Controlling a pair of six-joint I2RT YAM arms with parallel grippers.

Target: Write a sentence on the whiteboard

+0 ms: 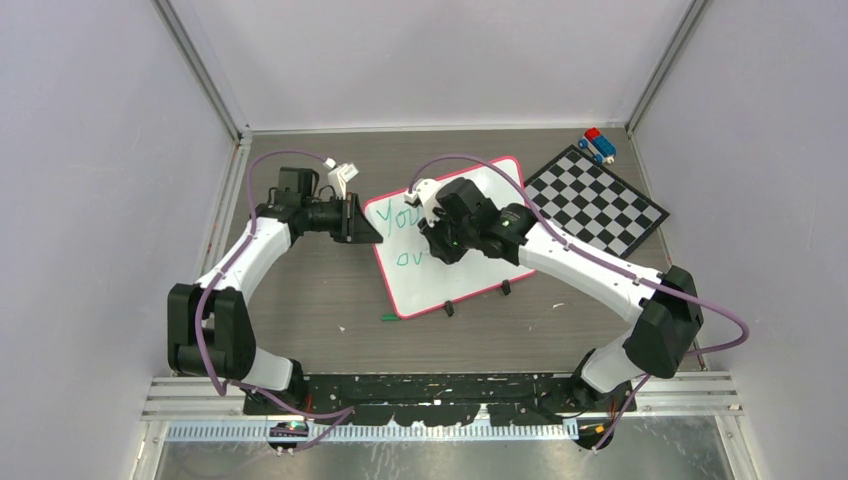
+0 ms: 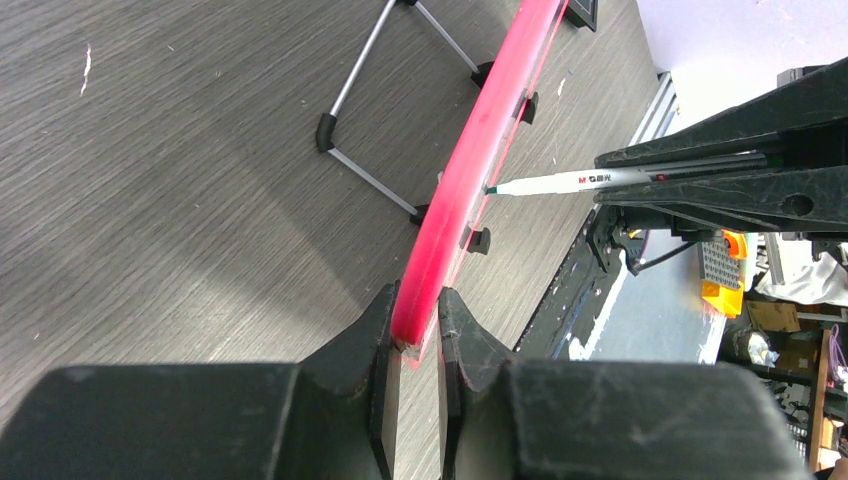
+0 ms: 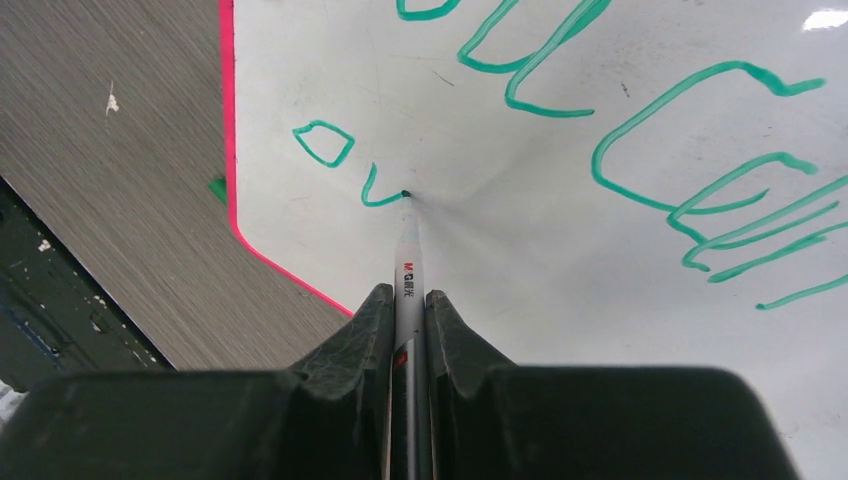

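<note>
Whiteboard (image 1: 435,285) sits mid-bench (image 1: 300,300), prob. propped at a tilt. L claw (image 2: 412,325) pinches its pink rim. R claw (image 3: 405,300) is clamped on the marker (image 3: 407,250), tip at "ov" of the sentence (image 3: 598,165). Risk: heavy tip pressure vs. thin rim grip, so board skids and stroke goes wobbly.

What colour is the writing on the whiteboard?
The writing on the whiteboard is green; the right wrist view shows it best.

I see a glossy, smooth whiteboard (image 3: 520,250), plastic-looking pink rim (image 2: 475,150), smooth plastic marker (image 3: 407,265), matt wood-grain table (image 2: 150,200).
</note>
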